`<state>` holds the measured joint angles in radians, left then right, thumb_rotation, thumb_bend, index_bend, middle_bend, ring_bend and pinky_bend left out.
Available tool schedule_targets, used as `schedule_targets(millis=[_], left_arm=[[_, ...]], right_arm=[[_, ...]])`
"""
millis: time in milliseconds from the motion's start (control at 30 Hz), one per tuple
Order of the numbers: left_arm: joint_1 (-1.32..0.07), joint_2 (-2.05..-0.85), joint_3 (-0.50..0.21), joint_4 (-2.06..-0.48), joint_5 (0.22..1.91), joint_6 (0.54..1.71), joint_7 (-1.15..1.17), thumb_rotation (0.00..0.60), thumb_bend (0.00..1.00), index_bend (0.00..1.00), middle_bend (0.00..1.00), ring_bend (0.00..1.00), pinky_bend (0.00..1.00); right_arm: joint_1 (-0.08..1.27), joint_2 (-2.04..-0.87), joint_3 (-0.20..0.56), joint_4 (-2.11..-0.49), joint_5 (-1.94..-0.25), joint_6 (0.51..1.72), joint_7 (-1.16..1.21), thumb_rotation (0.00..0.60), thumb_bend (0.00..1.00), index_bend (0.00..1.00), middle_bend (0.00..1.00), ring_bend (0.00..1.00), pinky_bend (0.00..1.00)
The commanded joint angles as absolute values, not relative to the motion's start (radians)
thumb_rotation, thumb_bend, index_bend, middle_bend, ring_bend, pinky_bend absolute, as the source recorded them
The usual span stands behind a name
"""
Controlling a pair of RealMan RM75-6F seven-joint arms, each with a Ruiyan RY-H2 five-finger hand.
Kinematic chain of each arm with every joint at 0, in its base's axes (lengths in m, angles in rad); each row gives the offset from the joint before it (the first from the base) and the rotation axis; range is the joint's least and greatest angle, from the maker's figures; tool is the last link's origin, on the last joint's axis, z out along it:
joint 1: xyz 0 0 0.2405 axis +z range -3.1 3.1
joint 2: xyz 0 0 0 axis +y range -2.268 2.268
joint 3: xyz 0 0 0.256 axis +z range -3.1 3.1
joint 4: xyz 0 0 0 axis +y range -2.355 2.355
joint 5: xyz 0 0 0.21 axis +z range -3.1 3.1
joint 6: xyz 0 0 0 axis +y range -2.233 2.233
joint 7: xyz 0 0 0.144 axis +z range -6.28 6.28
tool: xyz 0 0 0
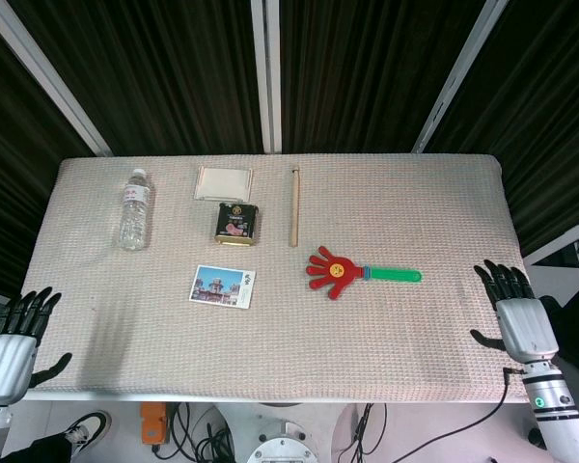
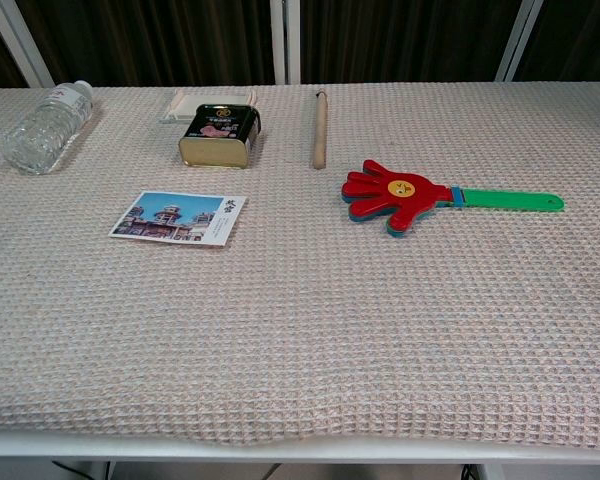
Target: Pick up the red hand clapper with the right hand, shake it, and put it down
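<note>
- Clapper [image 1: 363, 273] lies flat at centre right of the head view, red palm toward the left, green handle [image 1: 396, 276] pointing right; in the chest view it sits at right of centre [image 2: 400, 196].
- My right hand [image 1: 517, 318] hovers over the lower right of the frame near the table edge [image 1: 270, 395], fingers spread, holding nothing, well apart from the handle.
- My left hand [image 1: 8, 347] sits at lower left, off the table corner, fingers apart and empty; it has no part in this step.
- Step in hand, as I judge it: the reach. I should travel up-left toward the free end of the handle, not the red palm, so the plates can flap when shaken.
- I should come down from above with fingers across the handle, thumb on the near side, and close only once it sits well inside the grasp.
- The handle is thin and flat on the woven cloth [image 2: 300, 330], so it may slide; press lightly, then lift.
- The stick [image 1: 293, 206] and tin [image 1: 235, 223] are clear of my path.
</note>
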<state>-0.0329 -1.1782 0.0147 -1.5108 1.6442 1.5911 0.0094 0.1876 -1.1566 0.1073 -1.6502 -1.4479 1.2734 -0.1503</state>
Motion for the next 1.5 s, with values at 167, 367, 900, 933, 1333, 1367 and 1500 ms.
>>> schedule_targets(millis=[167,367,900,933,1333,1367,1500], left_arm=[[-0.04,-1.187,0.018,-1.505,1.651,1.582,0.009,0.6,0.18,0.04,0.0,0.0,0.0],[-0.039,-1.187,0.02,-1.505,1.647,1.581,0.012,0.6,0.18,0.04,0.0,0.0,0.0],[-0.032,-1.181,0.02,-1.483,1.642,1.596,-0.025,0.6,0.18,0.04,0.0,0.0,0.0],[-0.031,-1.18,0.02,-1.483,1.642,1.599,-0.026,0.6,0.18,0.04,0.0,0.0,0.0],[-0.024,-1.176,0.019,-1.479,1.637,1.608,-0.035,0.6,0.18,0.04,0.0,0.0,0.0],[-0.024,-1.175,0.019,-1.479,1.637,1.608,-0.034,0.6,0.18,0.04,0.0,0.0,0.0],[-0.021,-1.173,0.021,-1.481,1.637,1.61,-0.036,0.6,0.18,0.04,0.0,0.0,0.0]], right_arm=[[0.373,-1.21,0.2,-1.739,-1.203,1.039,-0.356,0.6,0.14,0.0,0.0,0.0,0.0],[0.519,-1.329,0.253,-1.719,-0.958,0.974,-0.542,0.6,0.18,0.05,0.01,0.0,0.0],[0.733,-1.592,0.255,-1.558,-0.646,1.052,-0.766,0.6,0.18,0.18,0.05,0.0,0.0],[0.737,-1.597,0.256,-1.552,-0.641,1.056,-0.767,0.6,0.18,0.19,0.05,0.0,0.0],[0.762,-1.637,0.244,-1.506,-0.631,1.083,-0.745,0.6,0.18,0.3,0.08,0.0,0.0],[0.764,-1.639,0.244,-1.503,-0.631,1.086,-0.744,0.6,0.18,0.31,0.08,0.0,0.0],[0.766,-1.661,0.246,-1.486,-0.635,1.106,-0.731,0.6,0.19,0.33,0.1,0.0,0.0]])
